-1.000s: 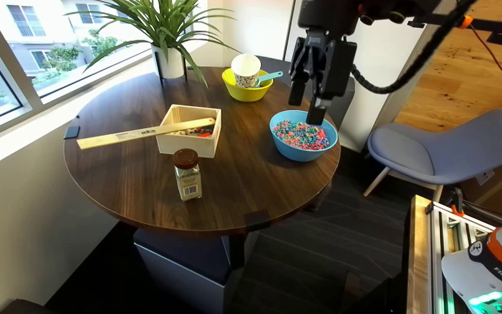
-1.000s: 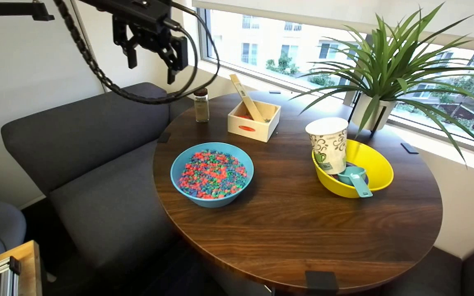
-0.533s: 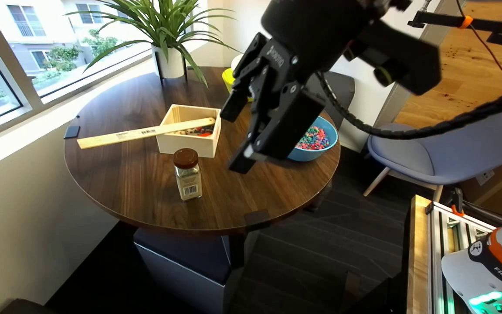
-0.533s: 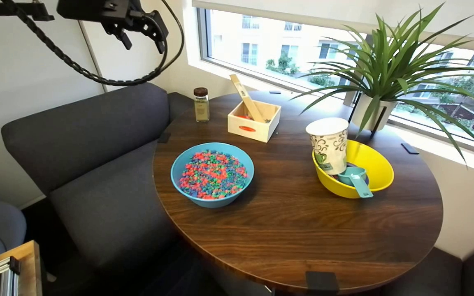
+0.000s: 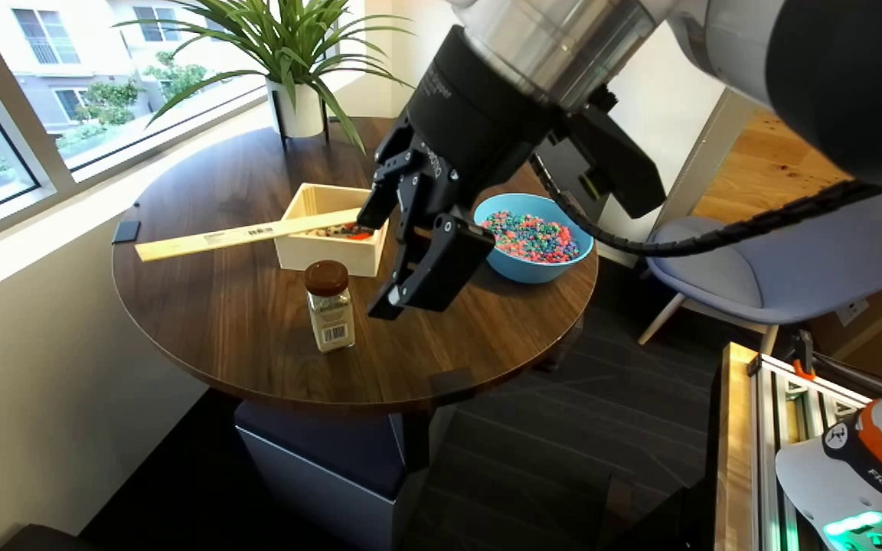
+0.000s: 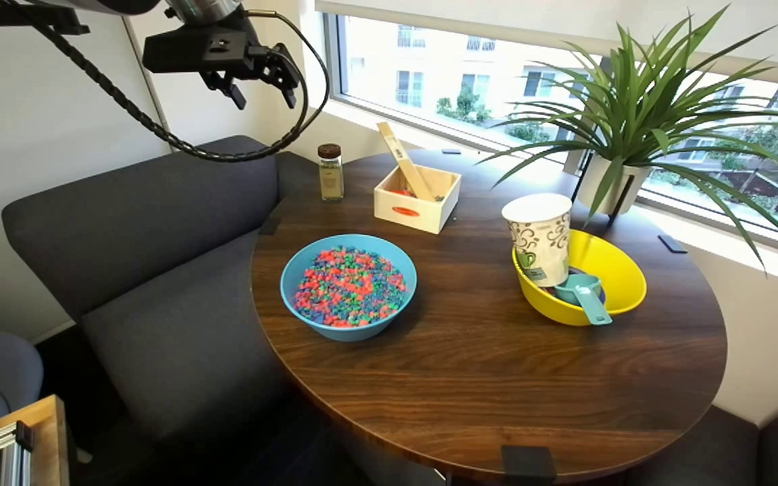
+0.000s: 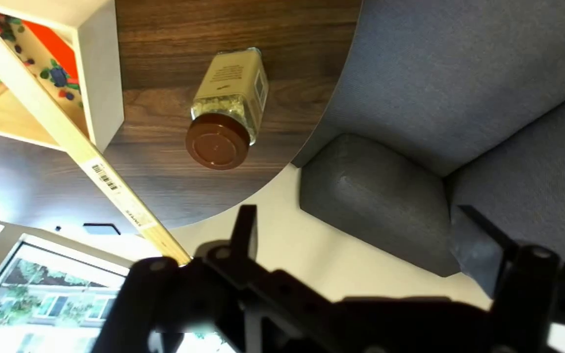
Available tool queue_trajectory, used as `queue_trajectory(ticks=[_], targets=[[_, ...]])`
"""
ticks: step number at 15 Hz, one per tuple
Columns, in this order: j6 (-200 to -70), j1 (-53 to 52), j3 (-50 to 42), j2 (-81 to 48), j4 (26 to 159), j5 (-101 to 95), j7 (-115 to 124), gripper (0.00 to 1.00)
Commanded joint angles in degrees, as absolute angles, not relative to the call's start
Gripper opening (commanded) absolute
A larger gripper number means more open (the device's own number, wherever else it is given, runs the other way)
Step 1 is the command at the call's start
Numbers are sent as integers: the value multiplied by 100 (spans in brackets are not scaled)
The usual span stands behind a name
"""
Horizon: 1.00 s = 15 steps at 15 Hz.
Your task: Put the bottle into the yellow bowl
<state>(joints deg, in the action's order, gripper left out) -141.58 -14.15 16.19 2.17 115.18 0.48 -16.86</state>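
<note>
The bottle (image 5: 331,314) stands upright on the round wooden table, with a dark red cap and pale label. It also shows in an exterior view (image 6: 331,177) and in the wrist view (image 7: 231,93). The yellow bowl (image 6: 608,270) holds a patterned paper cup and a teal scoop; the arm hides it in the view where the gripper is large, and it is out of the wrist view. My gripper (image 5: 378,262) is open and empty, tilted in the air, apart from the bottle. Its spread fingers (image 7: 356,210) show nothing between them in the wrist view.
A wooden box (image 6: 416,202) with a wooden ruler (image 6: 406,162) across it stands beside the bottle. A blue bowl (image 6: 348,324) of multicoloured bits is near the table edge. A potted plant (image 6: 612,185) stands by the window. A grey sofa (image 6: 179,270) borders the table.
In an exterior view the gripper has swung left toward the bottle and tilted, now covering the yellow bowl. It ended at about the same height. The fingers stay open; the bottle has not moved.
</note>
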Motion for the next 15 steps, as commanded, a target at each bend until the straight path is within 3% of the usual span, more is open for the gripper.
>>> queue_trajectory(ticks=[1, 9, 15], targets=[[-13661, -1469, 1559, -477, 10757, 324, -2300, 100], [-13170, -1472, 1309, -1787, 9228, -729, -1917, 100], [-11883, -1410, 1371, -2166, 8832, -674, -2283, 100]])
